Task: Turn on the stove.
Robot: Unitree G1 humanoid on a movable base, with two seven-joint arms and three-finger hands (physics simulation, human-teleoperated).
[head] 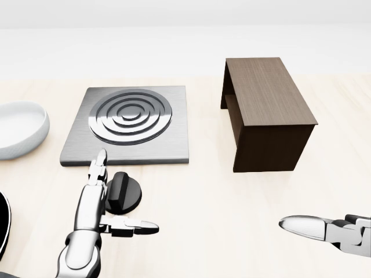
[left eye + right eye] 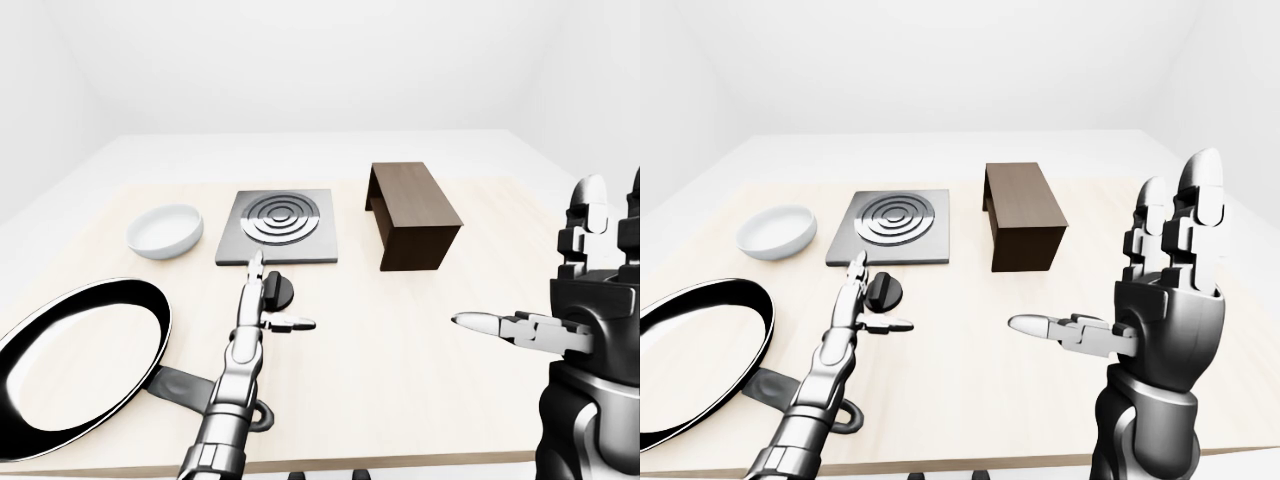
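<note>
stove knob (image 1: 123, 191) not yet gripped | my left hand (image 1: 95, 204) open beside it | right hand (image 2: 1160, 300) open, idle | turning remains

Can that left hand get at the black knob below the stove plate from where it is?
Probably yes. The left hand is open right beside the black knob, one finger alongside it and the thumb below. Nothing lies between them; the frying pan sits well off to the left.
</note>
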